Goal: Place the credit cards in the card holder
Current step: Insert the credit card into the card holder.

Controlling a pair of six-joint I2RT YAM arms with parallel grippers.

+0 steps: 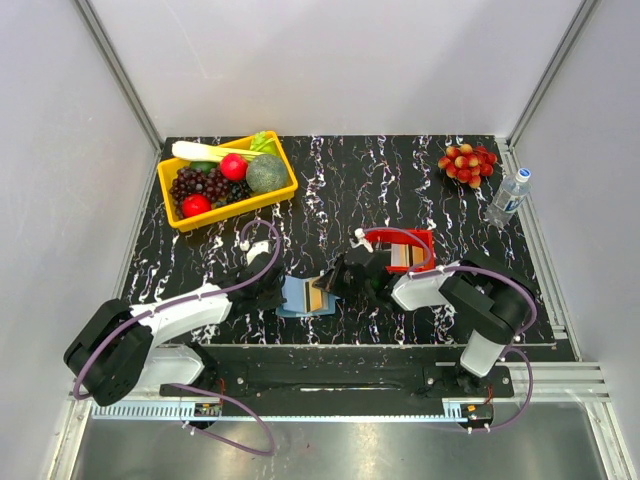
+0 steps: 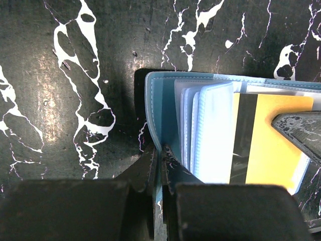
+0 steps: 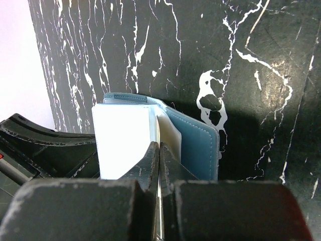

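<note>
The steel-blue card holder [image 1: 298, 296] lies open on the black marbled table between my grippers. My left gripper [image 1: 270, 287] is shut on its blue cover [image 2: 159, 108], pinching the cover edge between the fingertips [image 2: 161, 150]. My right gripper [image 1: 342, 282] is shut on an orange-gold credit card [image 2: 273, 145] with a dark stripe. The card lies partly among the holder's clear sleeves [image 2: 213, 130]. In the right wrist view the card shows edge-on between the closed fingers [image 3: 159, 146], beside the blue cover [image 3: 198, 145]. More cards [image 1: 405, 257] sit in the red tray [image 1: 425, 240].
A yellow basket [image 1: 240, 207] of fruit and vegetables stands at the back left. A bunch of red and yellow fruit [image 1: 467, 163] and a water bottle [image 1: 510, 195] are at the back right. White walls enclose the table.
</note>
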